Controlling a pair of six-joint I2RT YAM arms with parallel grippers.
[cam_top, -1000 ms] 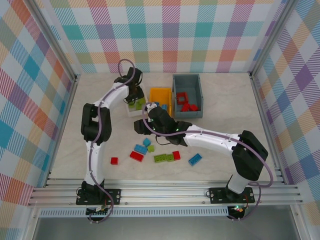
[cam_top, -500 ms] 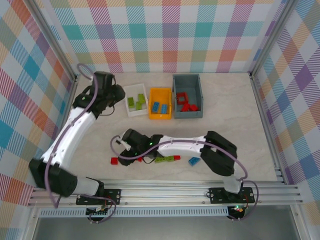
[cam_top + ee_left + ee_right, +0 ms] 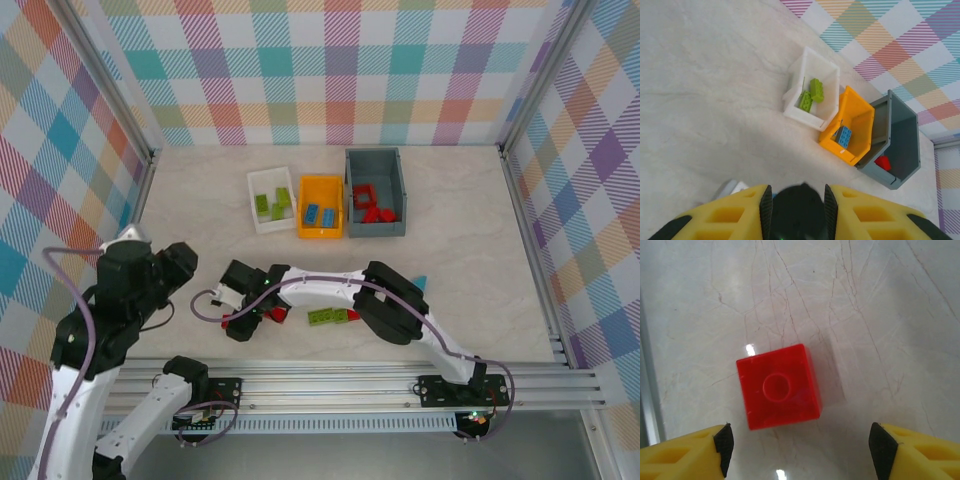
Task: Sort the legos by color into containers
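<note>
Since 1 second ago, the left arm (image 3: 105,310) has swung from the white bin (image 3: 268,224) back to the left edge of the table (image 3: 450,220). The right gripper (image 3: 802,447) has dropped over 1 small red brick (image 3: 779,386), its fingers spread wide on either side and not touching it. I cannot tell whether the left gripper (image 3: 797,210) is clenched; it is possibly empty. 3 lime bricks (image 3: 282,201) lie in the white bin.
</note>
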